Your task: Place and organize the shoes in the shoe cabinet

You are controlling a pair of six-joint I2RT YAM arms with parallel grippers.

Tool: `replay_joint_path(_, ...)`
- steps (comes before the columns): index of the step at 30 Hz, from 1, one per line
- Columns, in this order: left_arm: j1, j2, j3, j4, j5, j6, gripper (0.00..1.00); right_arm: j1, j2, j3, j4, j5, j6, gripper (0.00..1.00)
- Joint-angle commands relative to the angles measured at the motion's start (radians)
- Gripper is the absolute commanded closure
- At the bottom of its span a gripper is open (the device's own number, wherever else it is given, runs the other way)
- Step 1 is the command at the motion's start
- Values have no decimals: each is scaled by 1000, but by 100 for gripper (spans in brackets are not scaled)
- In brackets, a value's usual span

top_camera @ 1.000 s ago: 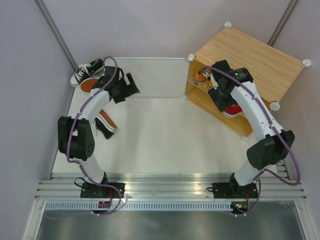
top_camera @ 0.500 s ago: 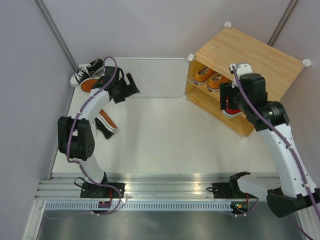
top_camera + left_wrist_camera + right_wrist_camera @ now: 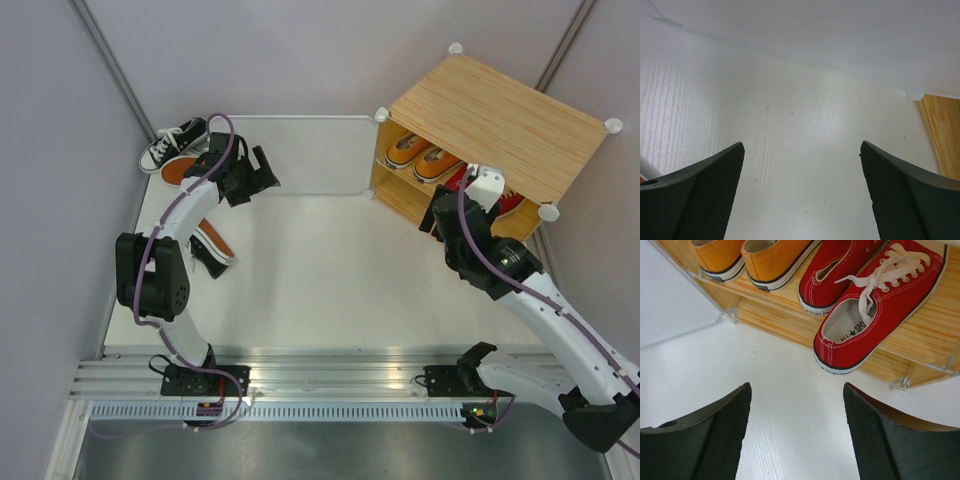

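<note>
The shoe cabinet stands at the back right with its wood-grain top showing. Inside it, two orange shoes sit left of two red shoes. The nearer red shoe's heel pokes over the wooden shelf edge. My right gripper hovers open and empty over the white table just in front of that heel, and it also shows from above. Far left, a black shoe lies next to an upturned orange sole. My left gripper is open over bare table.
A frosted white door panel stands open on the table left of the cabinet. Another black shoe lies on its side, partly under the left arm. Grey walls close in the table on the left, back and right.
My right arm has risen a little and turned in front of the cabinet and its jaws have widened, leaving the red shoe on the shelf. The left arm has not moved.
</note>
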Motion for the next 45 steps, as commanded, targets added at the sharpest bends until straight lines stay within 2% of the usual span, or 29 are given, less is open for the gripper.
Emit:
replay_joint_path(1, 2, -22, 17, 11, 11, -5, 0, 87, 89, 54, -68, 343, 228, 21)
replay_joint_path(4, 2, -27, 18, 11, 15, -8, 0, 101, 172, 96, -177, 434, 329, 19)
replay_joint_path(13, 2, -45, 17, 11, 14, -9, 0, 100, 224, 53, -176, 579, 470, 20)
replay_joint_path(20, 2, -53, 12, 14, 26, -17, 0, 80, 287, 30, -111, 613, 447, 22)
replay_joint_path(30, 2, -71, 6, 16, 32, -22, 0, -6, 327, -48, 90, 563, 311, 24)
replay_joint_path(35, 2, -79, 3, 21, 35, -25, 0, -35, 352, -68, 116, 529, 299, 27)
replay_joint_path(41, 2, -82, 0, 22, 32, -25, 0, -73, 341, -105, 154, 495, 263, 43)
replay_joint_path(42, 2, -82, 1, 22, 32, -25, 0, -80, 336, -110, 163, 492, 257, 57)
replay_joint_path(44, 2, -80, 1, 24, 31, -25, 0, -83, 320, -120, 170, 495, 242, 74)
replay_joint_path(45, 2, -80, 1, 22, 32, -25, 0, -83, 310, -122, 176, 492, 234, 90)
